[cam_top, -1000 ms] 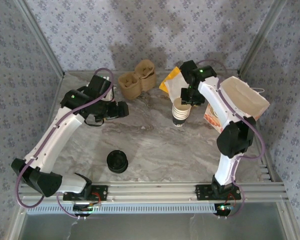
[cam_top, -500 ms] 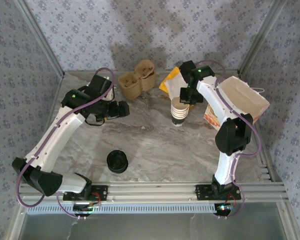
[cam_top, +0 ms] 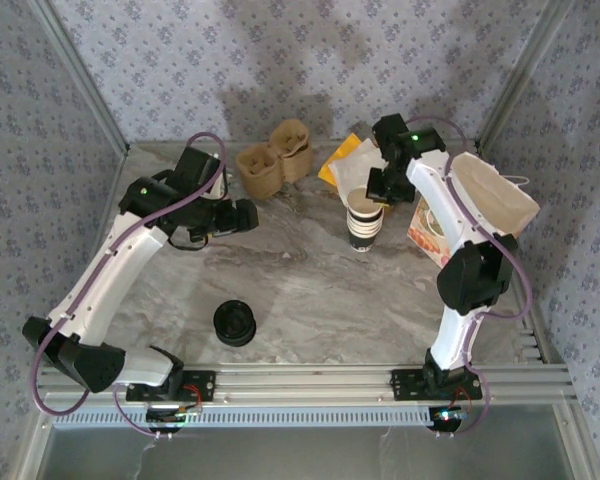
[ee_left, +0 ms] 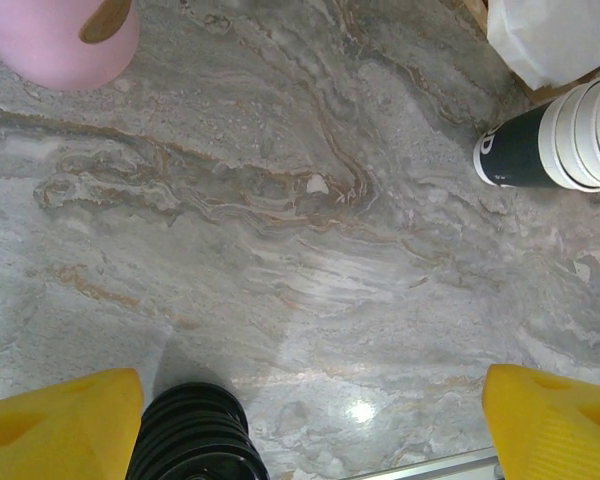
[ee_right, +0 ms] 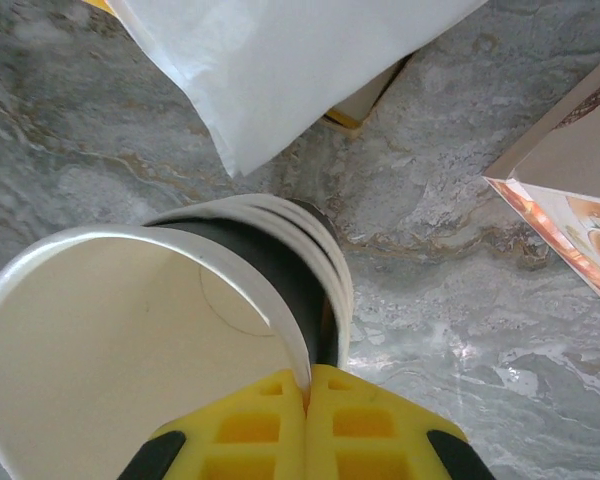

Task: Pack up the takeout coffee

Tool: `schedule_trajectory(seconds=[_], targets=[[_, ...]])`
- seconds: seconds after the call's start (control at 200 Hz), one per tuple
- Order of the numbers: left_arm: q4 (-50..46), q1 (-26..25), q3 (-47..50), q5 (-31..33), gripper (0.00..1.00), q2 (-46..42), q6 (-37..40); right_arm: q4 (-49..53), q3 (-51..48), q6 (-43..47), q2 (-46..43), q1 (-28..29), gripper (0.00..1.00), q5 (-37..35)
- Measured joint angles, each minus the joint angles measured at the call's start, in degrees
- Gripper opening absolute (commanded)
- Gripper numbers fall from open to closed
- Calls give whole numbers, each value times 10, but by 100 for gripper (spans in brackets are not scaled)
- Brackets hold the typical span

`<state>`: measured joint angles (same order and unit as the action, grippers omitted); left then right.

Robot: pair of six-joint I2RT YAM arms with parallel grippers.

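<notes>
**A:** Right gripper [ee_right: 308, 385]?

**B:** Clenched. Its 2 yellow fingers pinch the rim wall of 1 lidless cup, the top cream paper cup [ee_right: 110, 340]. That cup sits at the head of the stack of cream paper cups with dark base bands [cam_top: 361, 235] and is tipped off the stack's line.

**A:** Left gripper [ee_left: 310, 400]?

**B:** Released, jaws wide and holding nothing. It hangs over the grey marbled table [cam_top: 310, 290], well left of the stack.

**A:** Other items?

**B:** Low pile of round black plastic lids [cam_top: 234, 322], left of the stack and nearer the arm bases. Brown moulded pulp cup carrier [cam_top: 270, 165], left of the stack and farther back. Open cream paper bag [cam_top: 495, 195], right of the stack.
</notes>
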<state>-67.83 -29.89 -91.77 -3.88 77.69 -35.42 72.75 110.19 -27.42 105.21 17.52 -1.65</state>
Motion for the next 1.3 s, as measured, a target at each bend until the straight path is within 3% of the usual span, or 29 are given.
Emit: schedule_trajectory(seconds=[0.43, 0.625, 0.774, 1.064, 1.304], targets=[[-29, 0, -71, 27, 89, -7, 4, 14, 80, 0, -27, 2, 1, 9], [-32, 0, -113, 51, 90, -41, 4, 29, 191, 14, -68, 64, 1, -5], [-56, 0, -151, 85, 90, -63, 9, 36, 209, 27, -94, 130, 1, 2], [-183, 0, -108, 164, 93, -104, -7, 16, 75, 42, -68, 248, 1, 21], [-207, 3, -23, 150, 93, -146, -28, -51, -69, 44, -42, 282, 1, 47]])
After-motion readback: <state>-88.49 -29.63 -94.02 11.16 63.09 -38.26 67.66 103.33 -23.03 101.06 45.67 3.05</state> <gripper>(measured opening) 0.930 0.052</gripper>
